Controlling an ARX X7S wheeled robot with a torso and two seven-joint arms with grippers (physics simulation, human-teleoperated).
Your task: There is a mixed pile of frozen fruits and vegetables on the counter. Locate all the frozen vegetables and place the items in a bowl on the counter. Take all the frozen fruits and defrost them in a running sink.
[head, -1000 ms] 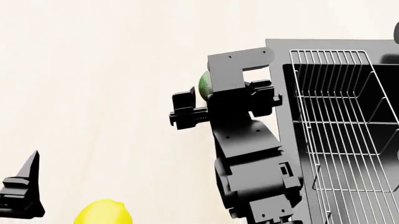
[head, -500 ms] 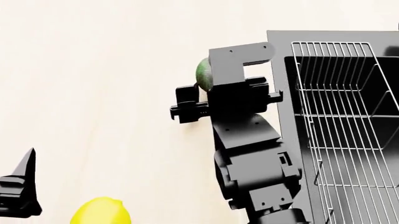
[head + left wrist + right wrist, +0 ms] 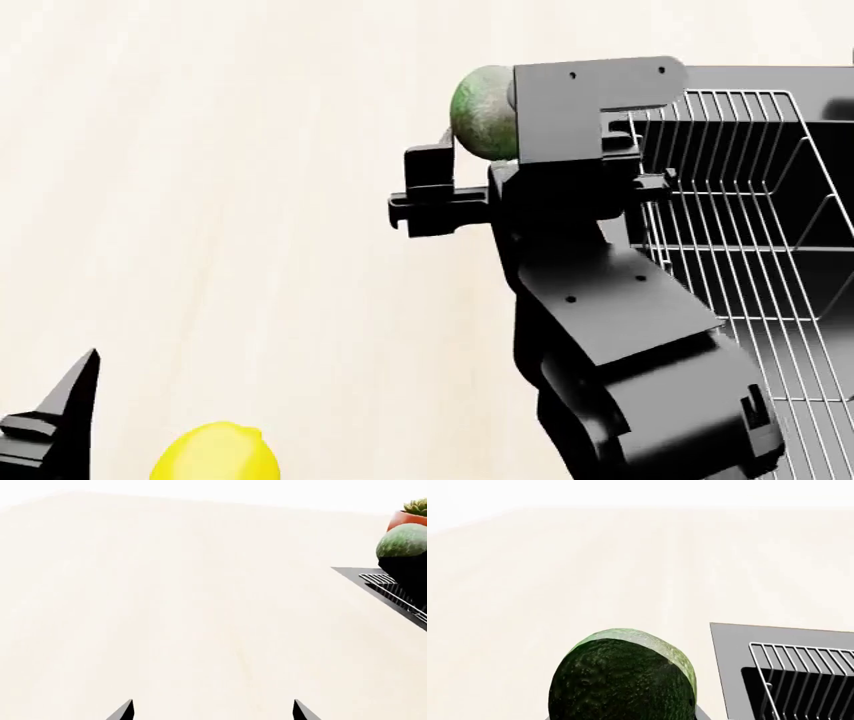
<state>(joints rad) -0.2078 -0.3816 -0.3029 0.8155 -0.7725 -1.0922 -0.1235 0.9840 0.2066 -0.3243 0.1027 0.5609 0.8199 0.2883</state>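
Mottled green, left wrist view: an oval fruit point(image 3: 403, 541) is seen at the far side, raised above the table point(image 3: 200, 605), its lower part hidden by a dark shape judged to be the other arm; it is judged to be lifted for carrying to the sink.
Orange pot: a plant pot point(image 3: 403, 517) is glimpsed just behind the fruit.
Left pincer point(image 3: 212, 711): only two dark tips are shown, spread well apart with bare table between them; nothing is held, and it is judged to be parked out of the way.
Head view, right pincer point(image 3: 497, 120): it is pressed onto the green oval, which is pinched at the front of the arm, above the table just beside the sink point(image 3: 827, 80).
Wire rack point(image 3: 747, 230): it is laid over the black basin, to the right of the arm.
Lemon point(image 3: 216, 454): it is left on the table near the left arm, well apart from the held fruit.
Right wrist view: the oval fills the near field, its bumpy skin clear, held close before the camera; the sink's grey rim lies beside it, so a slip could drop it there.
Cherry and pink cluster: not seen in any view.
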